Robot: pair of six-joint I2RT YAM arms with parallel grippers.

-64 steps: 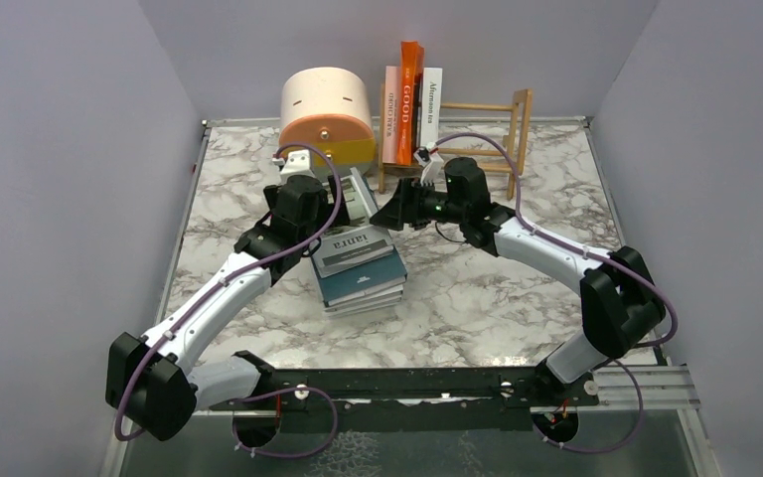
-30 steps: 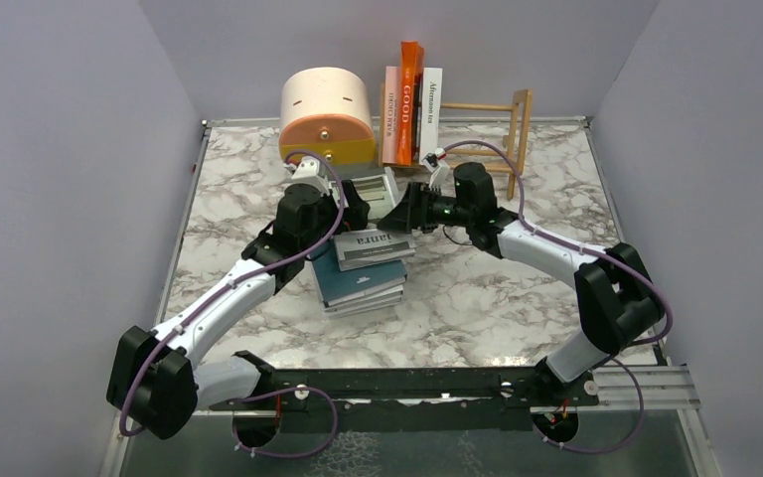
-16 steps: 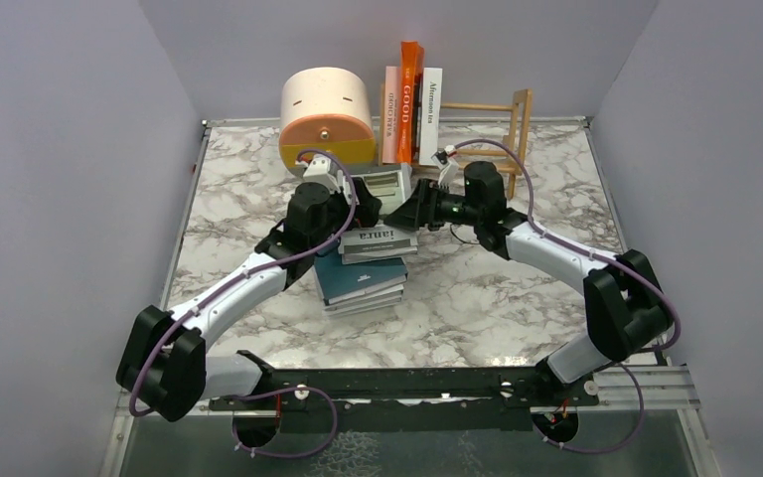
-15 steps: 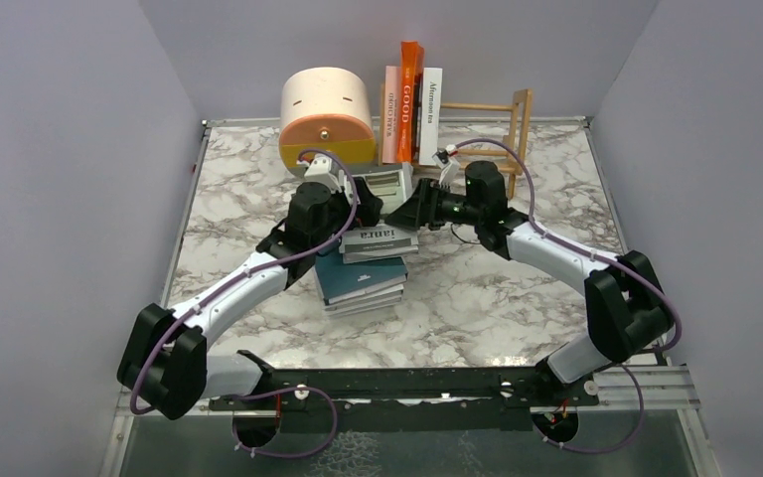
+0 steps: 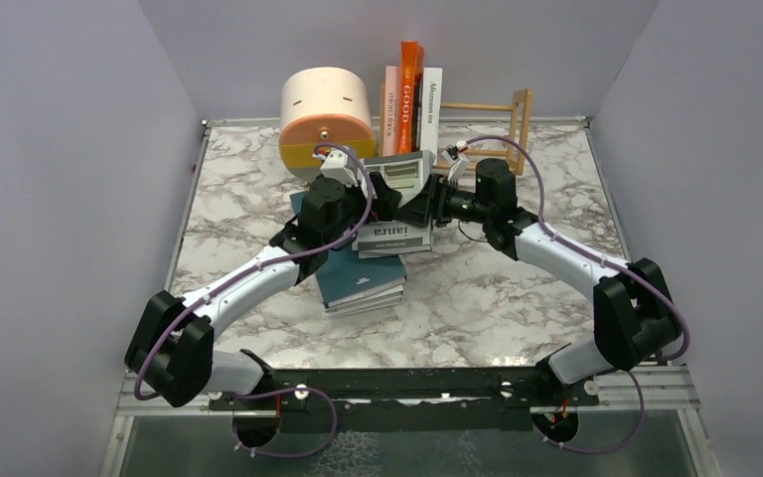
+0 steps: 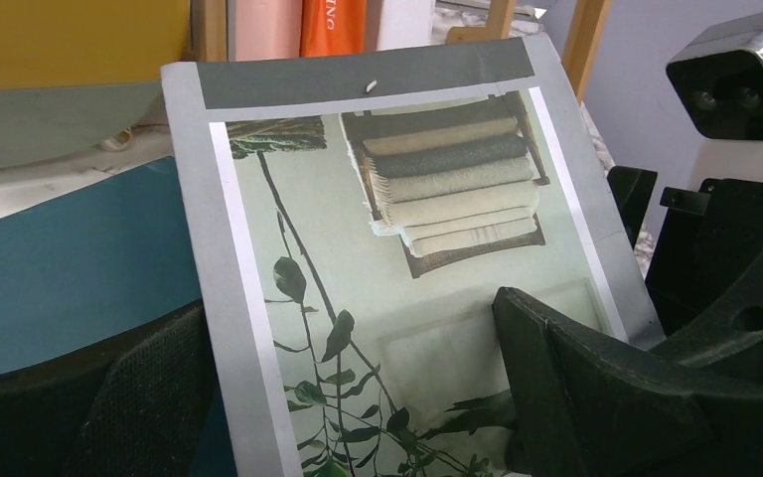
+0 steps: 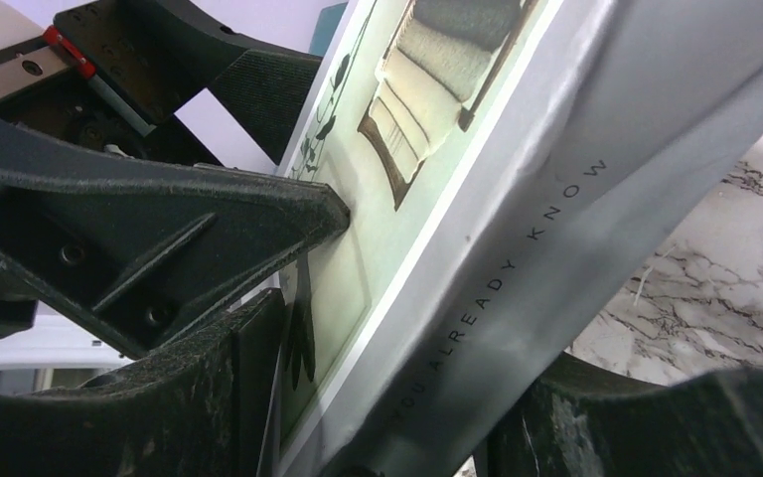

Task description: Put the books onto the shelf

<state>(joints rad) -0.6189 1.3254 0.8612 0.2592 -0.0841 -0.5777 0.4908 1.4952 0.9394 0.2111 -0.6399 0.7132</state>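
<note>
Leaning upward, plant book (image 5: 402,171) points top-edge toward shelf (image 5: 523,119) — spine inside right hand (image 5: 429,202), grip unclear; left hand (image 6: 353,397) wide.

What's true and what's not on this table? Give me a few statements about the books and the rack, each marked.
1. Three books stand upright at the left end of the wooden rack. True.
2. The rack is full. False: there is open space to the right of those three.
3. The plant-cover book lies flat on the pile. False: it is tilted up between the left gripper and the right gripper.
4. The round drawer box sits left of the rack. True.
5. The teal book is on the rack. False: it lies in the pile on the table.
</note>
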